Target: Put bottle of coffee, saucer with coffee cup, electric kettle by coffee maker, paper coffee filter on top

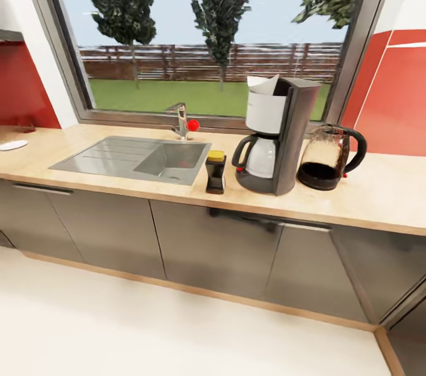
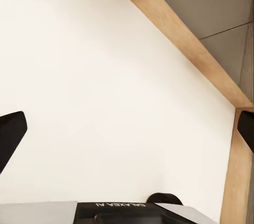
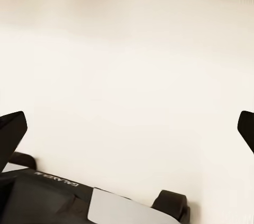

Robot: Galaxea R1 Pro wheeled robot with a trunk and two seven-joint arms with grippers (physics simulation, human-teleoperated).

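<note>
L gripper [image 2: 127, 128]: jaws wide apart, nothing held; pale floor [image 2: 106, 86] beneath, wooden plinth strip [image 2: 180, 33] and grey cabinet fronts [image 2: 211, 1] beyond.
R gripper [image 3: 127, 126]: jaws wide apart, nothing held; over same floor.
Tabletop [image 1: 367, 186], beige wood-look, carries:
- coffee maker [image 1: 278, 136], upright, w/ paper coffee filter [image 1: 263, 84] sticking out of its top;
- bottle of coffee [image 1: 215, 172], yellow cap, just beside maker, sink side;
- electric kettle [image 1: 330, 157], just beside maker, opposite side;
- sink [image 1: 139, 158] w/ tap [image 1: 179, 118];
- saucer [image 1: 12, 145], far end, well apart from maker.
</note>
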